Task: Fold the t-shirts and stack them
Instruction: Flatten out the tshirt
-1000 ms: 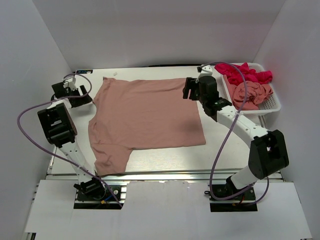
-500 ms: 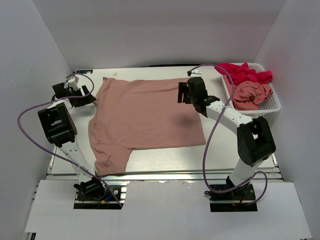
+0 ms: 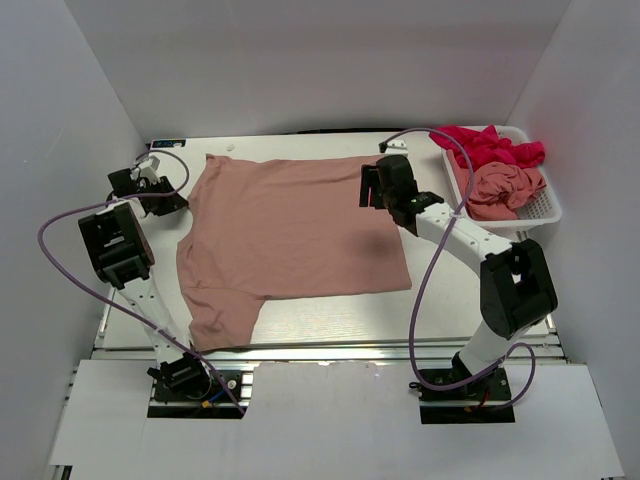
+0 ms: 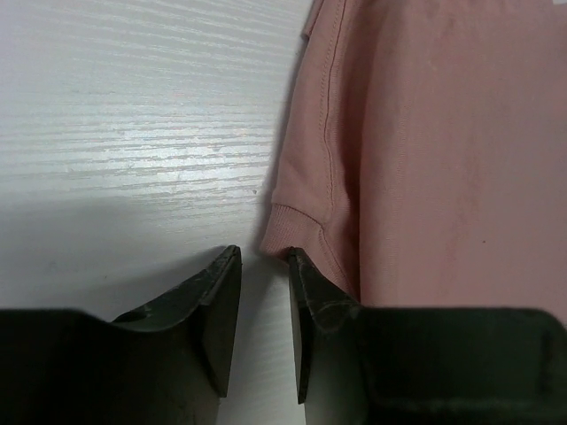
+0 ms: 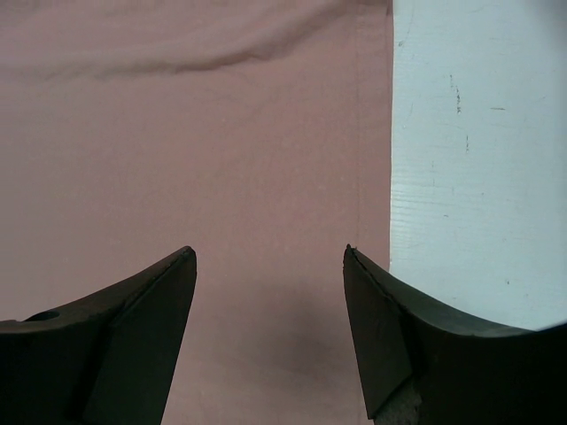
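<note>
Since a second ago the right arm has come down, and its right claw (image 5: 266, 257) now hangs over the spread shirt (image 3: 290, 230). The left claw (image 4: 263, 266) has drawn its jaws in from wide to a narrow slit.

We judge the step in hand to be taking hold of the shirt for its first fold. The shirt lies flat on the worktop (image 3: 450, 290), just beside the basket, which holds two more crumpled shirts.

The right claw stands wide open and holds nothing. It sits above the shirt's edge nearest the basket, with cloth under one finger and the hem line close to the other.

The left claw is at the collar on the side farthest from the basket. Bare worktop shows through its slit, and the collar corner lies at the tip of one finger, so we see no cloth caught yet.

To do this well, we would:
- shift the left claw towards the basket so the collar sits between the fingers before it closes
- lower the right claw astride the hem
- lift both together so the cloth stays smooth
</note>
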